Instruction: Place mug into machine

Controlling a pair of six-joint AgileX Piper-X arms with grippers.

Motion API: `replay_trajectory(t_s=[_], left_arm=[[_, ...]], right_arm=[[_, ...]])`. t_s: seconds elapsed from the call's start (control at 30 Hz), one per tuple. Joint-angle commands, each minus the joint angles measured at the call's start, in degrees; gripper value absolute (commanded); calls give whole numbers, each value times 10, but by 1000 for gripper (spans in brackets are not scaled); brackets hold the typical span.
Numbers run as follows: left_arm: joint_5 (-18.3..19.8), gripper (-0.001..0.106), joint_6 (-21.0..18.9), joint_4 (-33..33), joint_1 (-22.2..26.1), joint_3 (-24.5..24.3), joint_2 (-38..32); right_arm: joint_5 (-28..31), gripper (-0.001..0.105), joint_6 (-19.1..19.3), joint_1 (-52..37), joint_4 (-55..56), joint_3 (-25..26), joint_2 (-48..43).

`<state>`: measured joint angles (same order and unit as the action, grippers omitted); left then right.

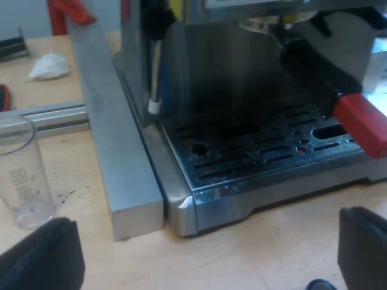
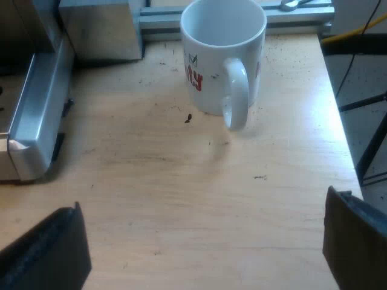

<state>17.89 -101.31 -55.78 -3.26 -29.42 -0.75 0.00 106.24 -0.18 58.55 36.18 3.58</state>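
Right gripper [image 2: 199, 254]: fingers were wide apart, holding nothing, over the table [image 2: 181, 181]. The mug [image 2: 208, 78] stood upright on the table beyond them, handle toward them, well apart from the machine [image 2: 30, 121]. Left gripper [image 1: 202, 260]: fingers were apart, empty, before the drip tray [image 1: 254, 151]; the glass [image 1: 21, 172] stood near one finger.

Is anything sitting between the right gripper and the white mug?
Nothing visible does. Only wooden table with a few dark specks lies between the open right gripper and the white ceramic mug, whose handle faces the gripper.
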Motion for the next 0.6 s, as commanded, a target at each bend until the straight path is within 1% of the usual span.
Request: replay_trajectory(t_s=[0.03,0.07,0.13,0.17,0.2,0.23,0.27,0.4,0.43,0.53,0.6], left_arm=[[28,87,-4,37,-38,-3,5],[36,87,-4,47,-53,-3,11],[38,87,-4,59,-71,-3,19],[38,87,-4,67,-81,-3,24],[38,87,-4,72,-88,-3,28],[39,87,-4,88,-111,-3,41],[43,87,-4,99,-123,-3,48],[84,87,-2,136,-161,-3,80],[90,87,-2,142,-172,-3,89],[95,87,1,149,-197,-3,109],[96,87,1,150,-204,-2,115]], right_arm=[[0,81,1,0,0,32,29],[0,81,-4,0,0,37,35],[0,81,-9,0,0,40,40],[0,81,-24,0,-2,44,49],[0,81,-28,0,-3,44,52],[0,81,-51,0,-9,43,64],[0,81,-59,0,-10,43,70],[0,81,-62,0,-10,43,87],[0,81,-62,0,-10,43,91],[0,81,-62,0,-10,43,99],[0,81,-62,0,-10,43,112]])
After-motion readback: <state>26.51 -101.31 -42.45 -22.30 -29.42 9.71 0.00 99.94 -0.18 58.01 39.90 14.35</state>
